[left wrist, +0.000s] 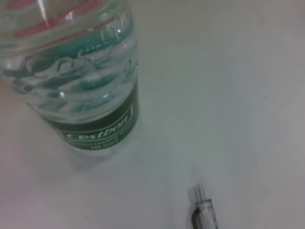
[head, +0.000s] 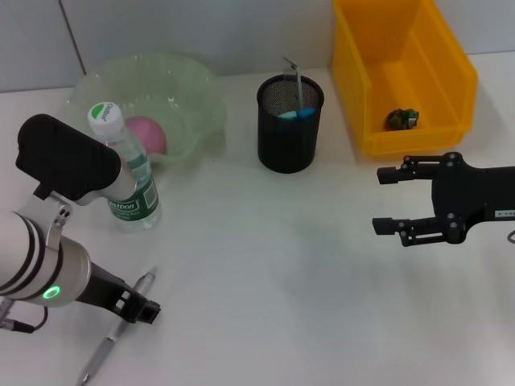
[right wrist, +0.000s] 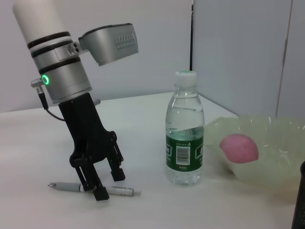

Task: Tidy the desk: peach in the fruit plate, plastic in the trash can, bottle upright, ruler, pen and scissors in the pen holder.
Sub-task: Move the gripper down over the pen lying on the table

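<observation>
Your left gripper [right wrist: 102, 183] stands over the pen [right wrist: 95, 188] with its fingers spread either side of the barrel, not closed on it. The pen lies on the desk near the upright bottle [head: 126, 169] (the peach [head: 146, 133] sits in the fruit plate [head: 189, 88] behind the bottle). The pen holder [head: 290, 123] stands well beyond the bottle, and your right gripper [head: 388, 199] hovers wide open and empty beyond it, near the yellow bin [head: 434, 48].

We see a smooth white counter [head: 265, 257] under everything, and behind it a pale grey panelled wall [head: 201, 28] with thin seams
</observation>
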{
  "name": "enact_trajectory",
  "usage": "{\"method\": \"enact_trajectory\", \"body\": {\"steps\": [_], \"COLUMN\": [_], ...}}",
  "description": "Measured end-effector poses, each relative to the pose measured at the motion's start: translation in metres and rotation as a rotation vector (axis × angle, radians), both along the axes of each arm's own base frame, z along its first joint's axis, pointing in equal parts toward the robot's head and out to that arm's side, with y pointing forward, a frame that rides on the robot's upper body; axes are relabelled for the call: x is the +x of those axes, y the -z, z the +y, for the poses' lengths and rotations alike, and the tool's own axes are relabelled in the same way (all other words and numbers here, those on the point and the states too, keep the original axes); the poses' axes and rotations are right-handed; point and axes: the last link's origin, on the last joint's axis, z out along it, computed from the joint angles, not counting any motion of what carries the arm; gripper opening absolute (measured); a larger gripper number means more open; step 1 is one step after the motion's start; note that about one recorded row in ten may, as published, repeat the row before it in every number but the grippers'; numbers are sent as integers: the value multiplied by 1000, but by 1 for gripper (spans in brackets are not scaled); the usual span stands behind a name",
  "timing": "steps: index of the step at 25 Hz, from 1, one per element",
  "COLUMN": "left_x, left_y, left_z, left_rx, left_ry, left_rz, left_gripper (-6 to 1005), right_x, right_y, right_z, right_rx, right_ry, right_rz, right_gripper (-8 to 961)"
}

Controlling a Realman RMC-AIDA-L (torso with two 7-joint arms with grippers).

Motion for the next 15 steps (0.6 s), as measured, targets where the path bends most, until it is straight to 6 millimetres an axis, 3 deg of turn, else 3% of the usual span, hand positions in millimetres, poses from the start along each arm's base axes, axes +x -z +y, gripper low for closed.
{"method": "enact_trajectory", "body": {"steps": [15], "left_x": [2], "left_y": [2], "left_z": [4], "left_rx": [-12], "left_ry": [2], "left_rz": [9], "left_gripper": [611], "right_x": [-1], "right_y": [1], "right_z": [0], "right_rx": [13], "right_ry": [-2], "right_rz": [-12], "right_gripper": [682]}}
